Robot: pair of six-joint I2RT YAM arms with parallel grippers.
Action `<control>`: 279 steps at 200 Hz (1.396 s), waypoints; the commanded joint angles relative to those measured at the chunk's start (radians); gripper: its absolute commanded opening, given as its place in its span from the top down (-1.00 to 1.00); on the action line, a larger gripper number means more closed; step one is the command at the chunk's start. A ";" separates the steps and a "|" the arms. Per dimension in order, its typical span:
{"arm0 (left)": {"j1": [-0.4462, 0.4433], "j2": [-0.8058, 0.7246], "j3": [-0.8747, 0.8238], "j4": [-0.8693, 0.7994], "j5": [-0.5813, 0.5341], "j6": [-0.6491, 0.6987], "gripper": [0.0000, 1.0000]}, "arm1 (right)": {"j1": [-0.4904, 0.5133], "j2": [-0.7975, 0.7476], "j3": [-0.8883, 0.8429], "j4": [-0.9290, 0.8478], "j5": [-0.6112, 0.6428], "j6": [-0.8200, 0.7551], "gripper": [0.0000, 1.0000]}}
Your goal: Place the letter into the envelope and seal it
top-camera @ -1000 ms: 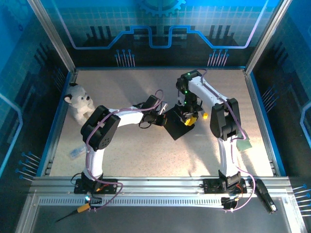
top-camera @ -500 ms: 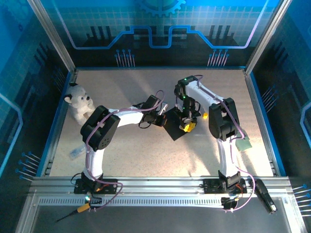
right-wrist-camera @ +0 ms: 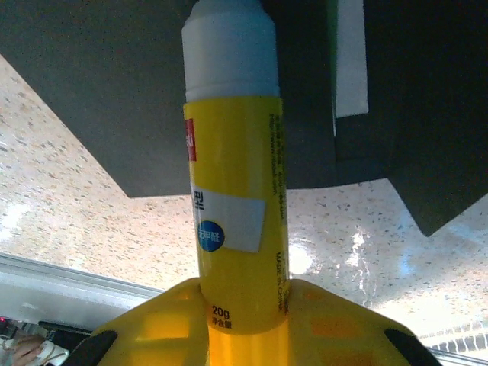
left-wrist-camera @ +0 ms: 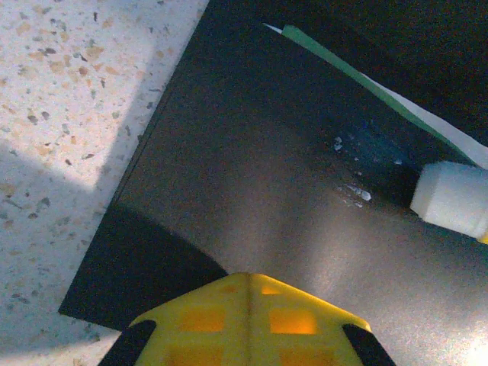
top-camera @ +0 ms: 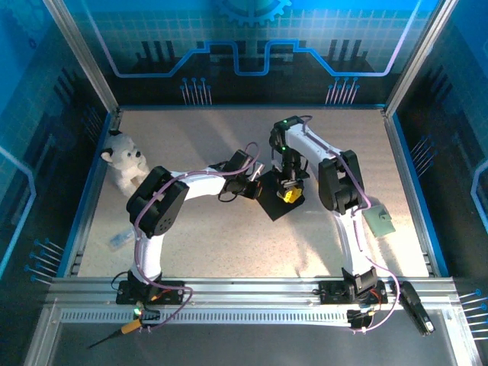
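Right gripper (right-wrist-camera: 238,309), now swung left, pinches the glue stick (right-wrist-camera: 232,191); drag its tip evenly across the envelope (left-wrist-camera: 252,175) while the pressed-together left gripper (left-wrist-camera: 248,316) pins it.

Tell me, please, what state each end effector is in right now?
Left end effector: closed, tips over the envelope, nothing visibly gripped.
Right end effector: closed on the glue stick.
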 commanded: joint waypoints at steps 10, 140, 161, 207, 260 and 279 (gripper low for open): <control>-0.028 -0.008 -0.021 -0.077 -0.002 0.018 1.00 | -0.015 0.093 0.104 0.032 -0.006 0.004 0.99; -0.039 -0.146 -0.057 -0.079 -0.210 0.024 0.95 | -0.057 -0.196 0.028 0.208 -0.030 0.096 1.00; -0.034 -0.240 -0.041 -0.087 -0.198 -0.039 0.59 | -0.063 -0.294 -0.049 0.266 -0.058 0.107 0.99; -0.024 -0.491 -0.065 -0.036 -0.095 -0.290 -0.30 | -0.069 -0.543 -0.281 0.514 -0.172 0.174 0.97; -0.004 -0.632 -0.218 0.233 0.070 -0.664 -0.43 | -0.032 -0.763 -0.532 0.841 -0.265 0.272 0.97; 0.003 -0.629 -0.253 0.308 0.118 -0.759 -0.43 | -0.021 -0.826 -0.606 0.943 -0.303 0.295 0.97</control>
